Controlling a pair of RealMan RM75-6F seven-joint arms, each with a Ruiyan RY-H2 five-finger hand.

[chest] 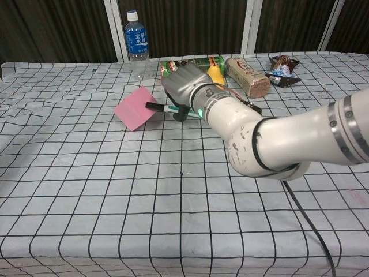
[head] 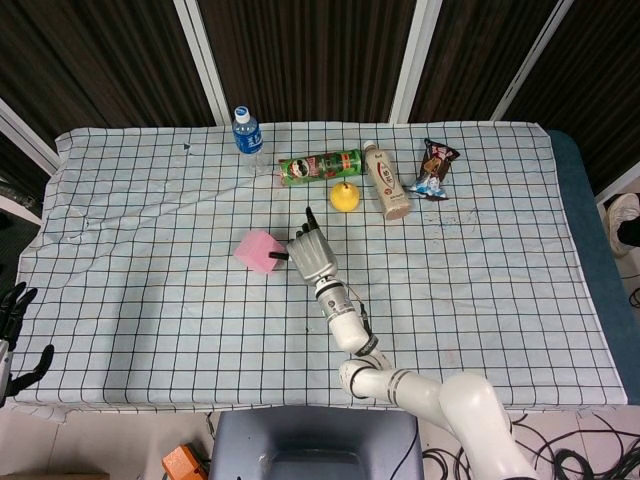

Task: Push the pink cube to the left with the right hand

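I'm mid-push: my right hand (head: 311, 256) has the dark tip of a marker pen against the right face of the pink cube (head: 256, 250), the fingers partly curled, with the pen held. The cube sits on the tabletop (head: 150, 300) below and a little left of the green crisp can (head: 320, 166), turned askew to the grid lines, and in the chest view it looks tilted. I judge it is rotating off the pen instead of sliding squarely. For the next move I would press nearer the middle of that face and carry on leftward, low and level. The cube looks like soft matte foam with blunt edges, light enough to skid. The checked cloth is thin and wrinkled, so it may bunch. My left hand (head: 14, 318) hangs off the tabletop's left edge, well away from the cube, fingers spread and empty.
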